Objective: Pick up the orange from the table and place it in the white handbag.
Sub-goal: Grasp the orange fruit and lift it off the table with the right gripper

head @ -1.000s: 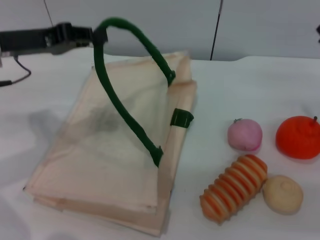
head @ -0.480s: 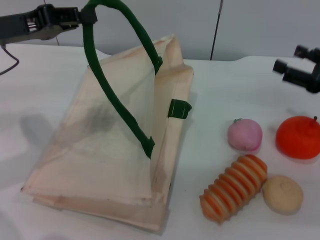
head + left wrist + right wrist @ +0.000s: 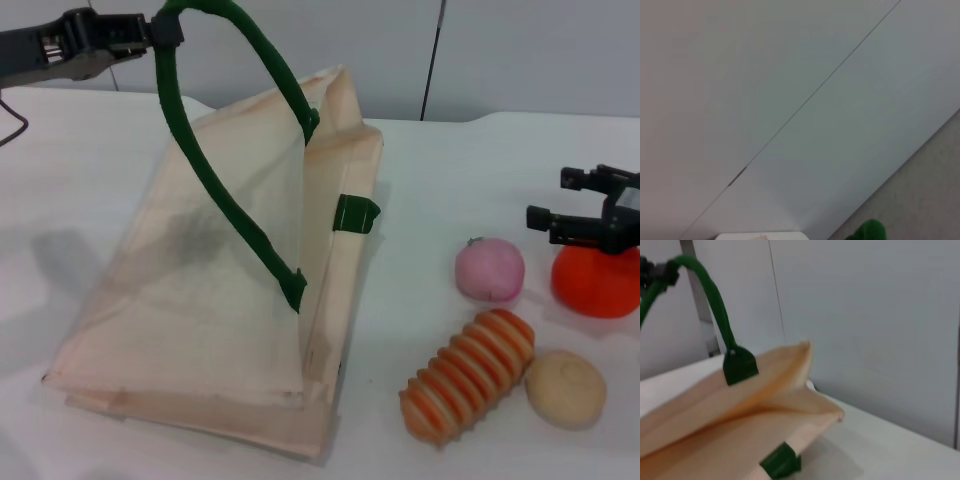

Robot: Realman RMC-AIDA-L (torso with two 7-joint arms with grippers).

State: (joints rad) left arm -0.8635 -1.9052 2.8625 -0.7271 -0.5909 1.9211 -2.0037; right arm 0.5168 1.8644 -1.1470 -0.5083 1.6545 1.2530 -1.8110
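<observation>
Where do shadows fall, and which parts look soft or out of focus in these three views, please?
Head view: a soft grey shadow lies on the table beside the white handbag; the orange and right gripper are fairly crisp. Left wrist view: mostly plain wall, with a blurred bit of green handle. Right wrist view: the bag and handle look soft, with a faint shadow under the bag's edge.

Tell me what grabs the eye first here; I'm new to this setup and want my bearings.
The white handbag dominates the left of the table, one dark green handle lifted high by the left gripper at the far left. On the right, the right gripper hovers open just above the bright orange, which sits beside a pink fruit, a striped ridged piece and a beige ball.
</observation>
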